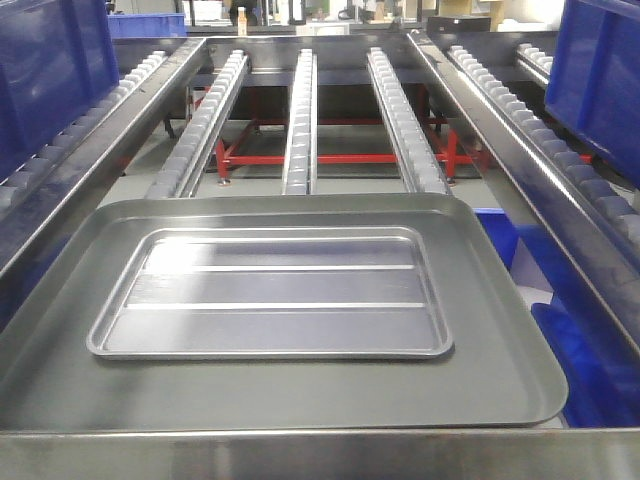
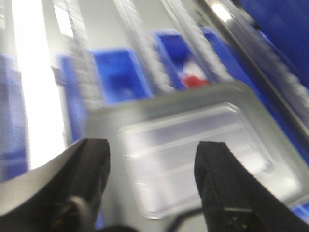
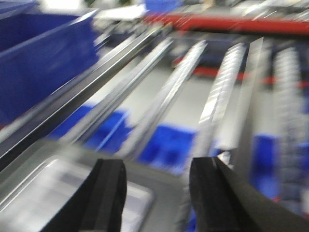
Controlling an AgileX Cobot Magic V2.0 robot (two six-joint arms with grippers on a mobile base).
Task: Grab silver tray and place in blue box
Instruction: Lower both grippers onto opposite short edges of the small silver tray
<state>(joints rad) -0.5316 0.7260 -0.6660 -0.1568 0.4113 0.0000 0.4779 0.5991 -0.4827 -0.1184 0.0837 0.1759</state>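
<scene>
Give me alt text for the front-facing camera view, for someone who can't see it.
A shiny silver tray with lengthwise ridges lies flat inside a larger dull grey tray at the near end of a roller conveyor rack. Blue crates stand at the left and right edges of the picture.

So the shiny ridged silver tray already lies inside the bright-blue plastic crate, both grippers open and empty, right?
Not quite. The shiny ridged silver tray lies inside the larger dull grey metal tray instead; the exterior front-facing view shows it. The left gripper and right gripper are indeed open and empty.
</scene>
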